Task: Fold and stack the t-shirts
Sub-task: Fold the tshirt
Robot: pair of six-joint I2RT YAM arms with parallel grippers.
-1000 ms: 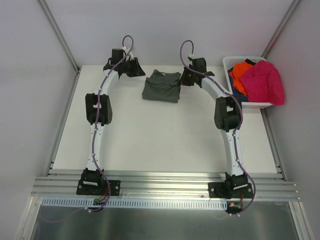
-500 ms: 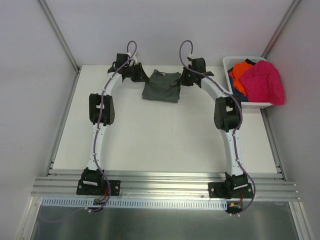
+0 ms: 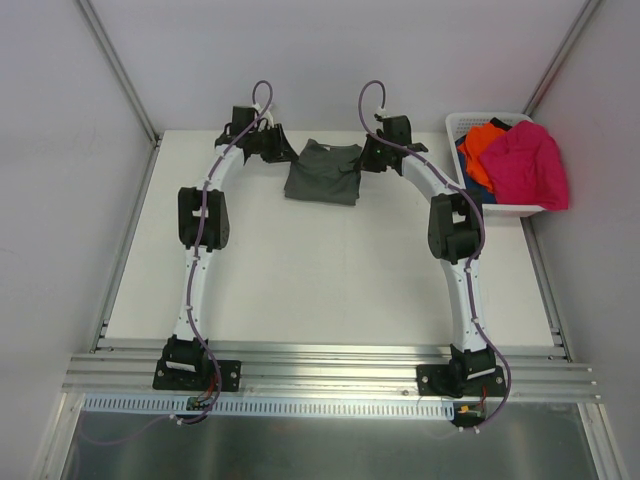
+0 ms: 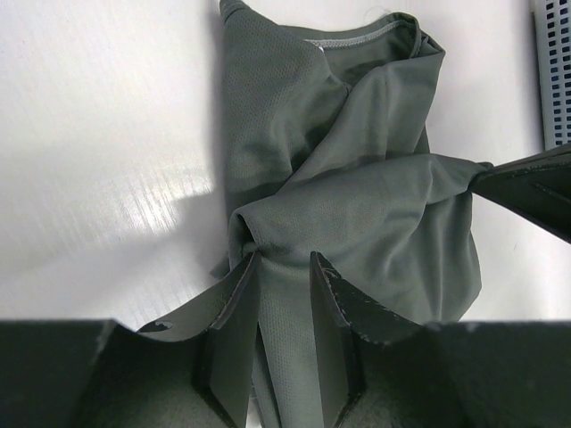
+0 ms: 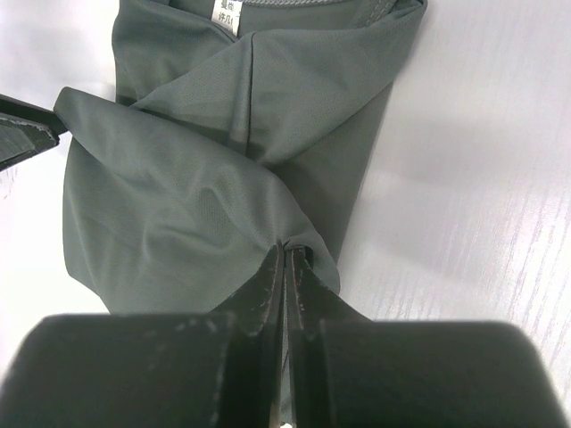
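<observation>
Left pincer part open at a fold at one side edge of the dark grey-green t-shirt, fingers not yet closed on the cloth. Right pincer pressed fully together, pinching a thin ridge of the same shirt at the opposite side edge. Between the two pincers, cloth drawn into slanting creases and pulled to a point at the right pincer's tip.

Folded into a rough rectangle, lying on the white bench at its far middle, collar end toward the far wall. Small white label showing inside the neck. Lower layers flat on the bench, top layer rumpled and slightly lifted near both pincers.

Both arms stretched far forward, wrists turned inward toward each other, one on either side of the shirt.

Off at the far right corner of the bench, white lattice basket, well apart from the folded shirt. Heaped in it, magenta-pink t-shirt draped over the right rim, orange t-shirt just beside it on the left, touching. Anything beneath those two mostly hidden.
</observation>
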